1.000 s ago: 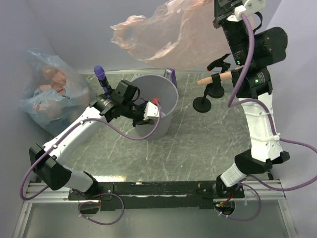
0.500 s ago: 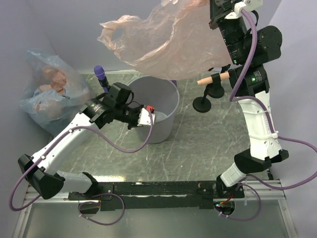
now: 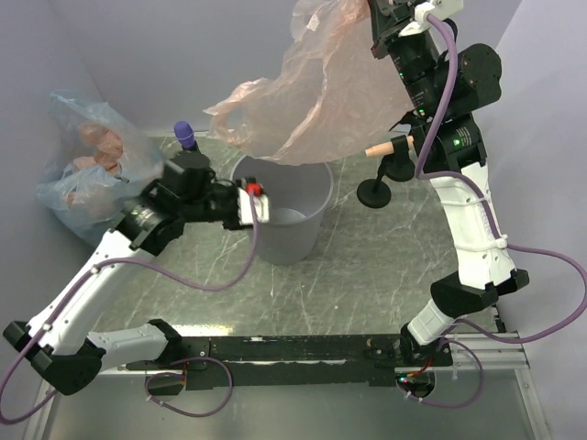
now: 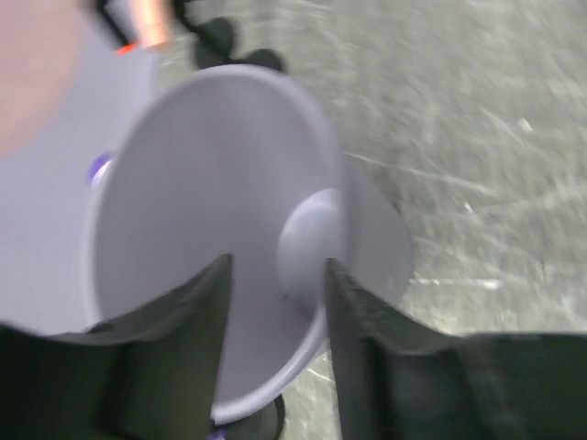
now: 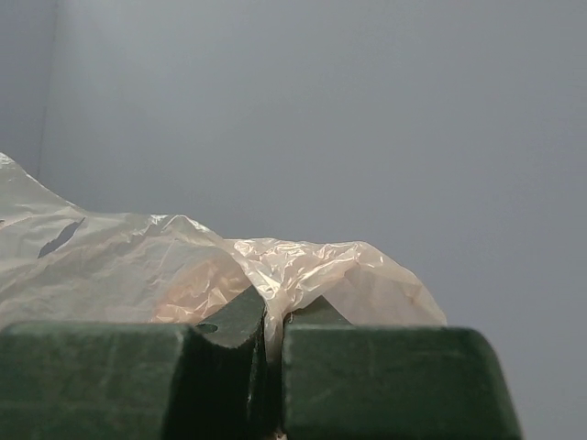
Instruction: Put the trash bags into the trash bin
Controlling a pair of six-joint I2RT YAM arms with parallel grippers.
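Bags number two. One trash bag (image 3: 307, 96), thin, pink and translucent, hangs in the air from the right gripper (image 3: 393, 20), which is raised high at the far side of the table (image 3: 367, 266). Its loose lower folds spread over the far rim of the single trash bin (image 3: 289, 238); whether the plastic touches the rim cannot be told. In the right wrist view the two dark fingers (image 5: 229, 339) of the right gripper (image 5: 273, 316) are pressed together with a crumpled fold of the pink trash bag (image 5: 183, 266) pinched between them.

The second bag (image 3: 92, 179), clear with a bluish tint and pinkish contents, sits at the far left corner of the table, well apart from the bin.

The one grey bin stands upright near the middle of the table, mouth open to the top. The left gripper (image 3: 255, 203) is at its left rim. The left wrist view is blurred, but it shows the left gripper (image 4: 277, 266) with its jaws apart, one finger (image 4: 183, 339) over the inside of the trash bin (image 4: 183, 229) and the other outside its wall; whether either touches the rim cannot be told.

One purple-tipped stick (image 3: 184, 134) stands behind the left arm, and one black stand (image 3: 376, 192) with a peach-coloured piece sits to the right of the bin.
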